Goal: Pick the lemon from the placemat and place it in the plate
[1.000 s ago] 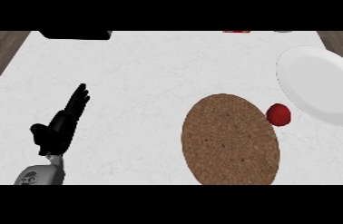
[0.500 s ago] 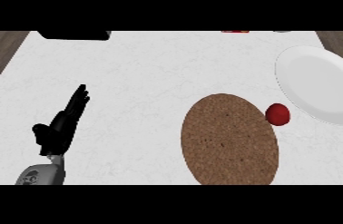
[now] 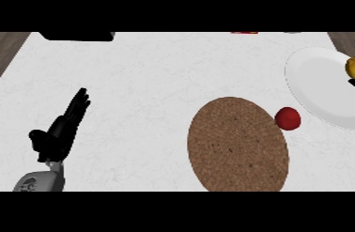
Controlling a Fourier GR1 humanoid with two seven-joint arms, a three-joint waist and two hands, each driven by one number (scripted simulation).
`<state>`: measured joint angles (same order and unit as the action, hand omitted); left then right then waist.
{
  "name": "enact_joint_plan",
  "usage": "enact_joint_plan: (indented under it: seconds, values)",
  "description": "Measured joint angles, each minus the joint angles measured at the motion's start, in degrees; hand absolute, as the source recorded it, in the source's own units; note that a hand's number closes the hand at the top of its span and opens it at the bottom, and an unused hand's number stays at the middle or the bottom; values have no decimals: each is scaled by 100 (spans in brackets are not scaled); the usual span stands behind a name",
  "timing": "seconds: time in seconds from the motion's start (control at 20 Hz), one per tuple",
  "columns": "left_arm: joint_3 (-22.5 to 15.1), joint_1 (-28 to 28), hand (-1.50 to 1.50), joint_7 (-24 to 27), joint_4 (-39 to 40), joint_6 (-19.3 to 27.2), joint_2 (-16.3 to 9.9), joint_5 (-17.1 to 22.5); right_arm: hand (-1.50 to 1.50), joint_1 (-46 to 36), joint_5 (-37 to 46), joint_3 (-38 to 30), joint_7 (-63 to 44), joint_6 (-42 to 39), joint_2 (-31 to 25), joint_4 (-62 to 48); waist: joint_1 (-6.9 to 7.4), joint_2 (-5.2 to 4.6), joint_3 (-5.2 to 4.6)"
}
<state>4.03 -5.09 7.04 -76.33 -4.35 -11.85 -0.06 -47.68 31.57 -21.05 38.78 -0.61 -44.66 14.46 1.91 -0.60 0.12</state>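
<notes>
Head view: looking steeply down on a pale marbled counter (image 3: pixel 152 76). Resting at the lower left, coming up from the bottom edge on a grey forearm (image 3: pixel 40 181): the left hand (image 3: pixel 61 130), lying open with fingers straight and pointing toward the far side of the counter, thumb sticking out to the left, holding nothing and touching nothing. Lying right of centre: a round brown placemat (image 3: pixel 238 144), flat on the counter, carrying nothing on its surface. Sitting just beside the placemat's upper right edge, between placemat and plate: a small red fruit (image 3: pixel 288 118), apart from the plate's rim. Occupying the right edge, partly cut off by the frame: a white plate (image 3: pixel 315 83). Showing at the far right edge, within the plate's outline: the lemon (image 3: pixel 351 66), only a yellow sliver in view, well apart from the placemat. Appearing just under the lemon: a dark sliver, too little in view for telling whether belonging to the right hand, or how that hand is standing. Sitting at the far edge: a black object (image 3: pixel 76 36) at the left and a small red item (image 3: pixel 244 32) further right, both cut off.
</notes>
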Motion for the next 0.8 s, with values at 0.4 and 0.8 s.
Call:
enact_joint_plan:
  seconds: [0.4,0.8]
  values:
    - [-27,-15,0,-44,-34,-14,38,-42,-150,-304,-72,-114,-752,175,252,-402,24,-20,3]
    - [42,-21,0,11,10,-59,37,12,-150,-253,-1036,-1059,-612,-283,19,-594,22,-39,14]
